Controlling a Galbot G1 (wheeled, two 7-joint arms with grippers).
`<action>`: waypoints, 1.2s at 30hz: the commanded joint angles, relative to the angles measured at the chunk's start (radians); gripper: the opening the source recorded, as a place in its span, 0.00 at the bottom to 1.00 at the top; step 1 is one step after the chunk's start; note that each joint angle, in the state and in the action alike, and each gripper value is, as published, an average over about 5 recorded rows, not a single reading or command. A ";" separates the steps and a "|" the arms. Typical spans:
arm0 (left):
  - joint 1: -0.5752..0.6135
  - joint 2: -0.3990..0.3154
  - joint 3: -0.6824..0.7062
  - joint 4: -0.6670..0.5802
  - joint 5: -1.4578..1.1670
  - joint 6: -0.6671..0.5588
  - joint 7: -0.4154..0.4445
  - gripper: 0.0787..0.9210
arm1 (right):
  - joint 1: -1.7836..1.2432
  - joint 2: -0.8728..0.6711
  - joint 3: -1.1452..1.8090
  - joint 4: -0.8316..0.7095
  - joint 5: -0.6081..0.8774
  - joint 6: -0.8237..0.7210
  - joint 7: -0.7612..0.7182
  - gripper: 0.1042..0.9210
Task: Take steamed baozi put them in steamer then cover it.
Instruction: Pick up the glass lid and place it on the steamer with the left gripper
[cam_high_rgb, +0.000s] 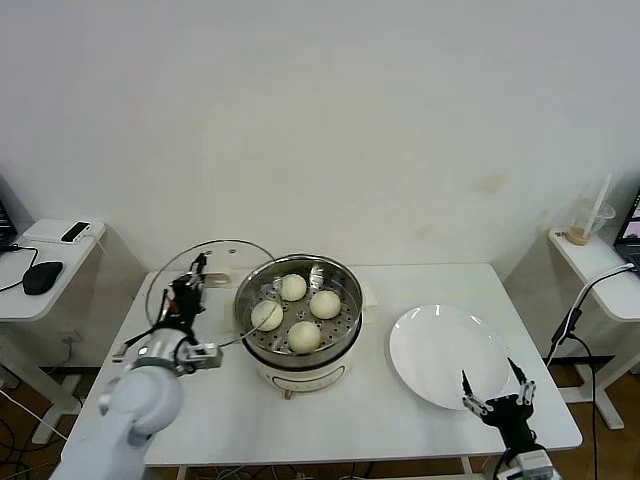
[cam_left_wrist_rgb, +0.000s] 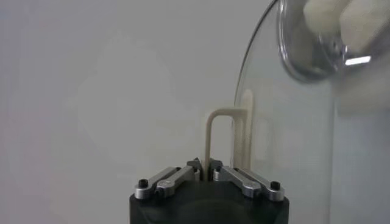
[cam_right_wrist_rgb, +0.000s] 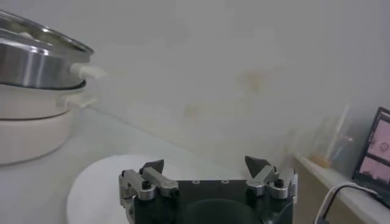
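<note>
The steamer, a shiny steel pot on a white base, stands mid-table with several cream-white steamed baozi on its perforated tray. Left of it the cover, a clear glass lid, hangs tilted on edge above the table. My left gripper is shut on its cream handle, with the glass beside the fingers and the steamer's rim behind it. My right gripper stands open and empty at the table's front right, by the plate; its wrist view shows the steamer farther off.
A flat white plate lies right of the steamer. A side table on the left carries a black mouse and a phone. A shelf on the right holds a plastic cup, with a cable hanging below.
</note>
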 joint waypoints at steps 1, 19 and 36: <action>-0.176 -0.133 0.171 0.050 0.155 0.098 0.102 0.08 | 0.019 0.031 -0.044 -0.037 -0.069 0.000 0.003 0.88; -0.177 -0.373 0.273 0.092 0.334 0.143 0.204 0.08 | 0.031 0.037 -0.086 -0.065 -0.097 -0.001 0.003 0.88; -0.123 -0.426 0.264 0.129 0.395 0.128 0.180 0.08 | 0.042 0.024 -0.099 -0.082 -0.100 -0.001 -0.001 0.88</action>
